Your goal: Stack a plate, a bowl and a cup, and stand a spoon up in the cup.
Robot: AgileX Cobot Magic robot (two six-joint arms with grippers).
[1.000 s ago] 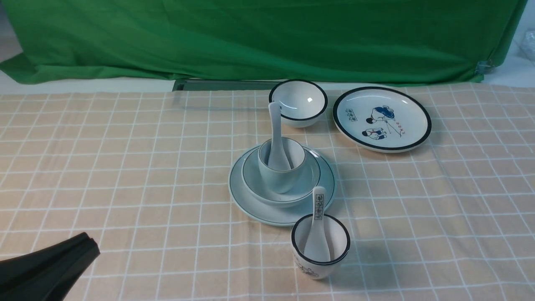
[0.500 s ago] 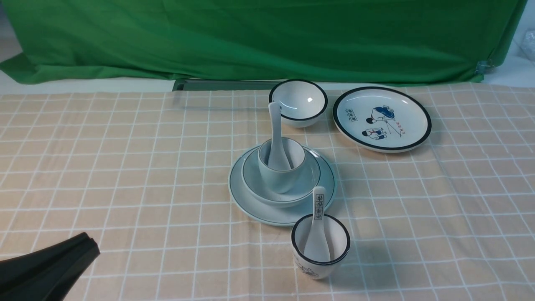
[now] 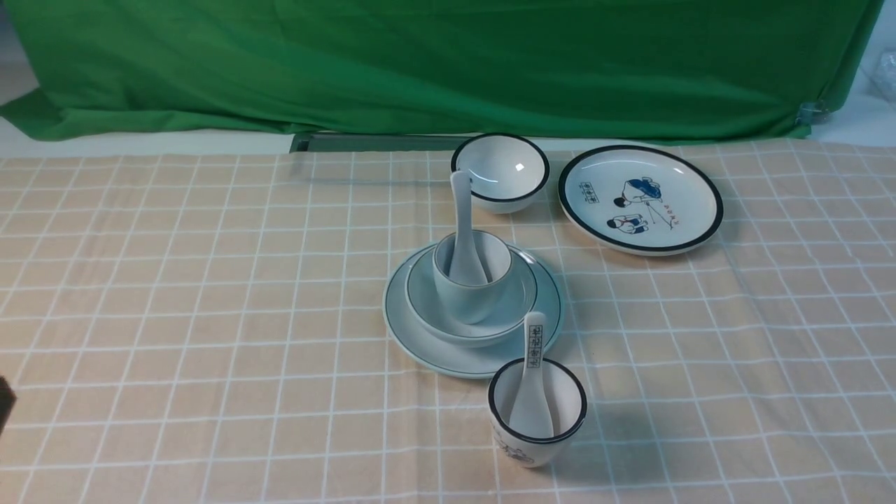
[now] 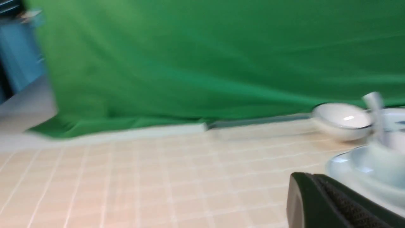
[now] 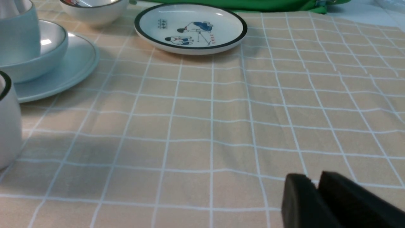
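Note:
The plate lies mid-table. The bowl sits on it, and the cup stands in the bowl. The spoon stands in the cup with its handle up and leaning back. My left gripper is shut and empty, well above the table and well left of the stack; only a dark sliver of it shows at the front view's left edge. My right gripper is slightly open and empty, low over the cloth to the right of the stack, and is out of the front view.
A black-rimmed cup holding a spoon with printed characters stands just in front of the plate. A black-rimmed bowl and a cartoon plate sit behind. A green cloth hangs at the back.
My left gripper has pulled back to the left and almost out of the front view. The stack and the other dishes have not moved.

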